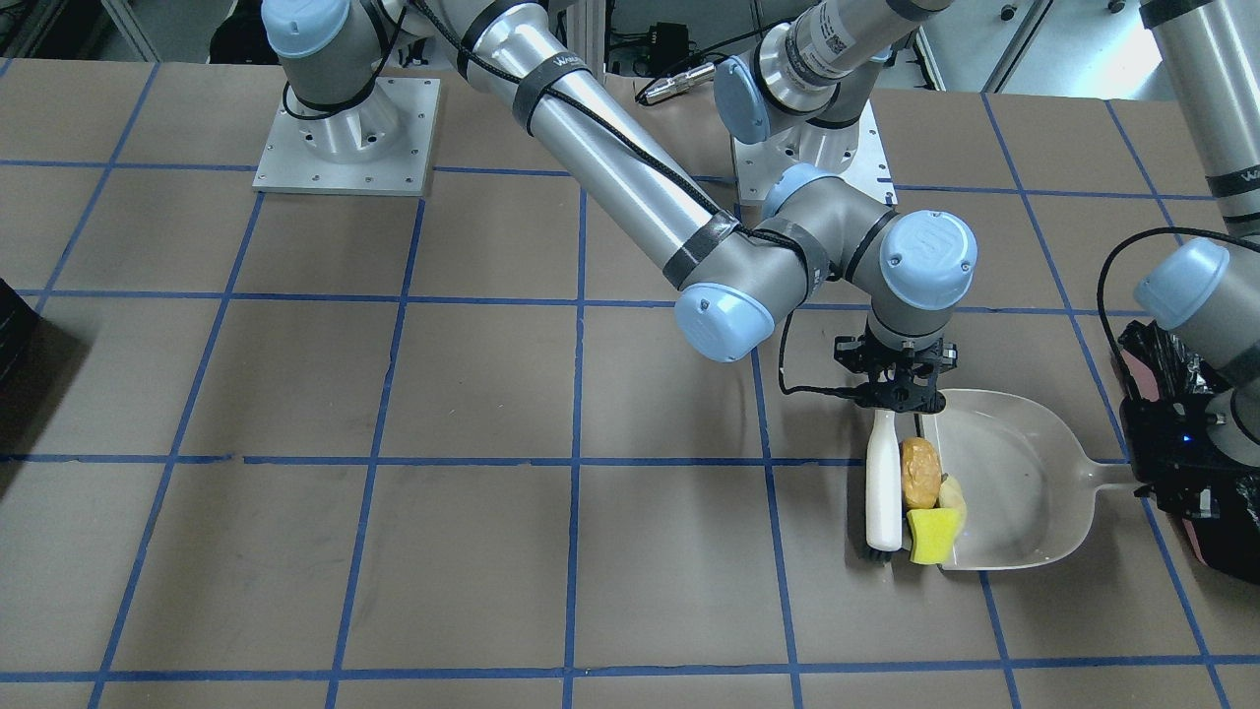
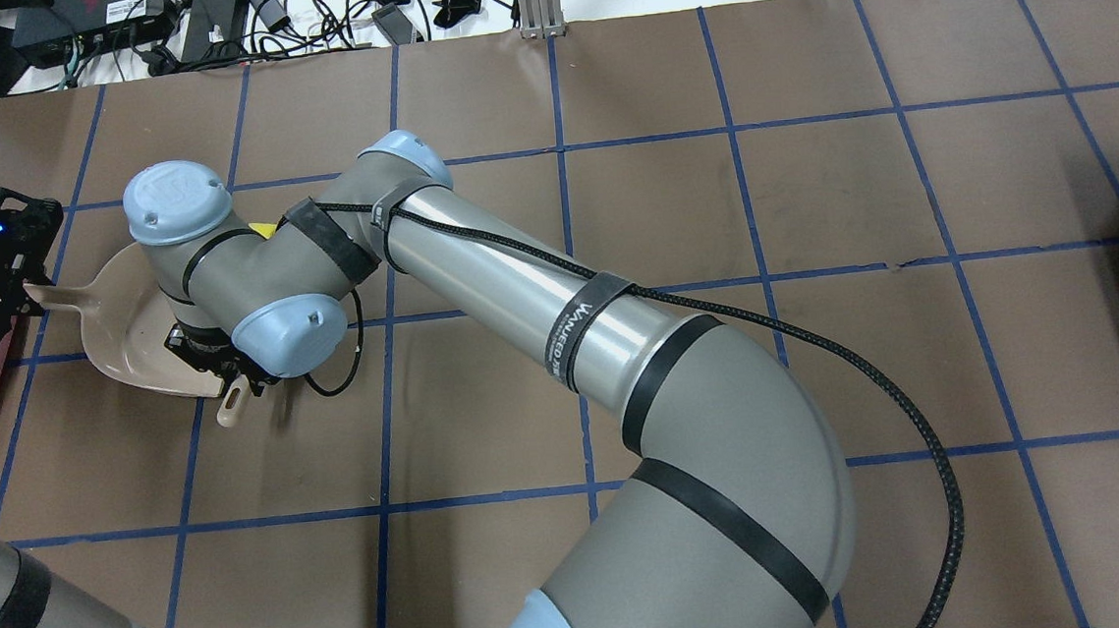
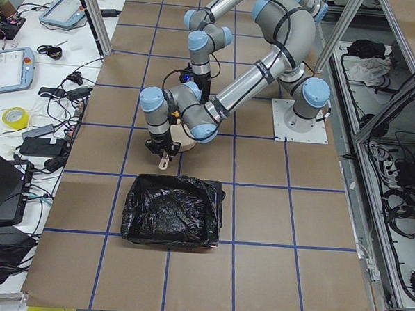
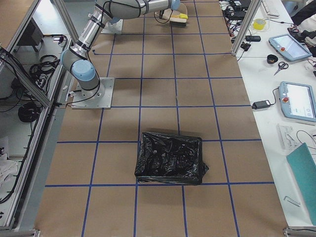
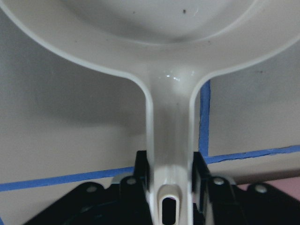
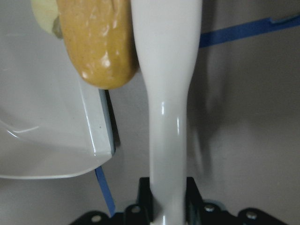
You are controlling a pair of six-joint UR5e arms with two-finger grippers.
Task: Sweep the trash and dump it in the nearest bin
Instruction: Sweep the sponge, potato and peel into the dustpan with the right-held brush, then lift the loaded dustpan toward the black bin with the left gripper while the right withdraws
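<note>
On the brown desk (image 1: 472, 394) with its grid of blue tape I count two arms, one brush, one dustpan, three pieces of trash and two bins. In the front-facing view the right claw (image 1: 901, 392) points down and is pinching the top end of the white brush (image 1: 883, 492), which is held at a slant along the line from 12 to 6 o'clock. Its wrist camera shows one finger on each side of the handle. The beige dustpan (image 1: 1024, 473) lies at 3 o'clock of the brush, with its open mouth turned to 9 o'clock. The left claw (image 5: 169, 180) is pinching the end of the pan's handle, with both fingers pressed against it. The three pieces of trash sit together between the brush and the mouth of the pan. The orange-brown potato-like lump (image 1: 921, 471) touches the brush handle and lies over the lip of the pan. The yellow sponge wedge (image 1: 933, 534) is at 6 o'clock of the lump, also at the lip. The pale cream piece (image 1: 951, 492) is at about 4 o'clock of the lump, just inside the pan. One bin (image 3: 170, 211), lined with a glossy black bag, stands just beyond the pan's handle, at 3 o'clock of the pan in that view. The second bin (image 4: 170, 158) stands well apart, at the other end of the desk.
</note>
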